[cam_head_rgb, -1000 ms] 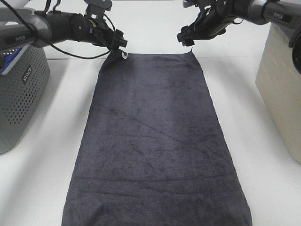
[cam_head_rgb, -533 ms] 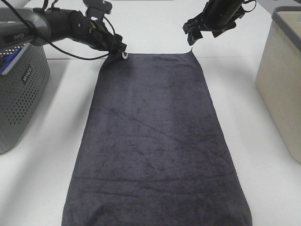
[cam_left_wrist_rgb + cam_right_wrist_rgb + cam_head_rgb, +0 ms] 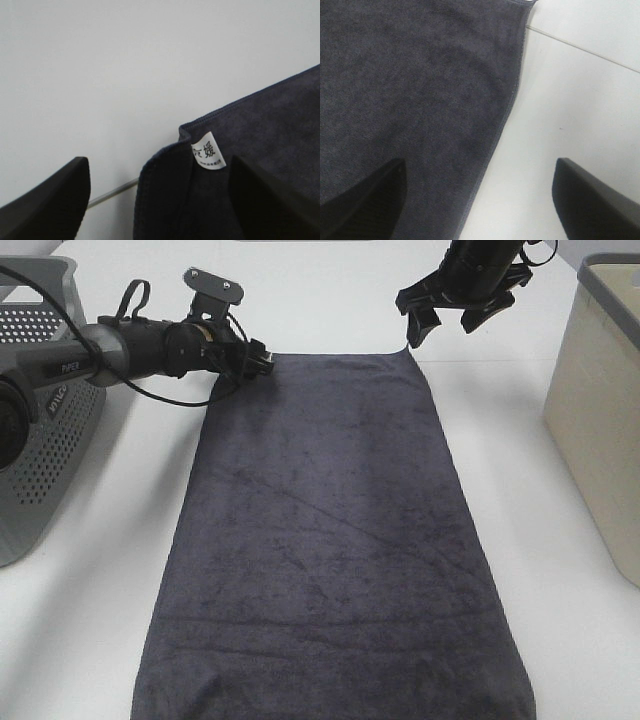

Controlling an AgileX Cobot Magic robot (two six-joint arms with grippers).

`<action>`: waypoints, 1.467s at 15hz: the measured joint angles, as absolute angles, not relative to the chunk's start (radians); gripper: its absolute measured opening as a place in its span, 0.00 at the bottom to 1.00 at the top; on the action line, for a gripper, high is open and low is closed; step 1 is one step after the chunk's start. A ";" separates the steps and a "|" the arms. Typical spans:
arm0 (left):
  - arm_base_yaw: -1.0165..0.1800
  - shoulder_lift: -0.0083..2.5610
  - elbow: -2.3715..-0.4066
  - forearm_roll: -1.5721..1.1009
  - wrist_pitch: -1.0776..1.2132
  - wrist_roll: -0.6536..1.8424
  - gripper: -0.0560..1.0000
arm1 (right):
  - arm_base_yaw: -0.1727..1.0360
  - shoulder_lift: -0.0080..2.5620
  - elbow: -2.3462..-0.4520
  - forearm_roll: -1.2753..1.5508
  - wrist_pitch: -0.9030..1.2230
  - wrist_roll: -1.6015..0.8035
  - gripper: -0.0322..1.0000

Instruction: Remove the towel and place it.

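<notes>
The towel (image 3: 330, 540) is a long dark charcoal-grey cloth lying flat on the white table, running from the far middle to the near edge. My left gripper (image 3: 262, 358) is low at its far left corner and open. In the left wrist view that corner (image 3: 170, 175) is slightly folded, its white tag (image 3: 208, 151) showing between the spread fingers (image 3: 50, 200). My right gripper (image 3: 443, 325) hangs open just above and beyond the far right corner. In the right wrist view the towel's edge (image 3: 512, 95) runs between the open fingers (image 3: 590, 200).
A grey perforated basket (image 3: 40, 440) stands at the left edge of the table. A beige bin (image 3: 600, 420) stands at the right. White table (image 3: 530, 440) shows on both sides of the towel.
The left arm has dropped lower toward the table, with its gripper staying at the towel's far left corner. The right gripper has drawn up and to the right, away from the far right corner.
</notes>
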State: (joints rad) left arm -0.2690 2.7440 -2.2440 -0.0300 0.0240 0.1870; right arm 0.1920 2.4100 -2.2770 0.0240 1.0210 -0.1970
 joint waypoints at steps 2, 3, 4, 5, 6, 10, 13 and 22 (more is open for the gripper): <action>-0.250 2.765 -2.244 -0.029 0.000 0.187 0.72 | 0.192 2.410 -2.277 0.024 1.035 -0.197 0.78; -0.235 2.768 -2.244 -0.029 0.000 0.187 0.72 | 0.192 2.410 -2.277 0.024 1.035 -0.197 0.78; -0.222 2.768 -2.244 -0.032 -0.010 0.187 0.72 | 0.192 2.410 -2.277 0.024 1.035 -0.197 0.78; -0.211 2.768 -2.244 -0.032 -0.026 0.187 0.72 | 0.192 2.410 -2.277 0.024 1.035 -0.197 0.78; -0.204 2.768 -2.244 -0.033 -0.029 0.186 0.72 | 0.192 2.410 -2.277 0.024 1.035 -0.197 0.78; -0.199 2.768 -2.244 -0.053 -0.042 0.186 0.72 | 0.192 2.410 -2.277 0.024 1.035 -0.197 0.78; -0.211 2.748 -2.244 -0.094 -0.060 0.155 0.72 | 0.192 2.410 -2.277 0.024 1.035 -0.197 0.78; -0.278 2.772 -2.308 -0.094 -0.073 0.088 0.72 | 0.192 2.410 -2.277 0.026 1.032 -0.197 0.78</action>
State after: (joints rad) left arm -0.2780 2.7720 -2.3080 -0.0940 -0.0730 0.0880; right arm 0.1920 2.4100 -2.2770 0.0260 1.0320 -0.1970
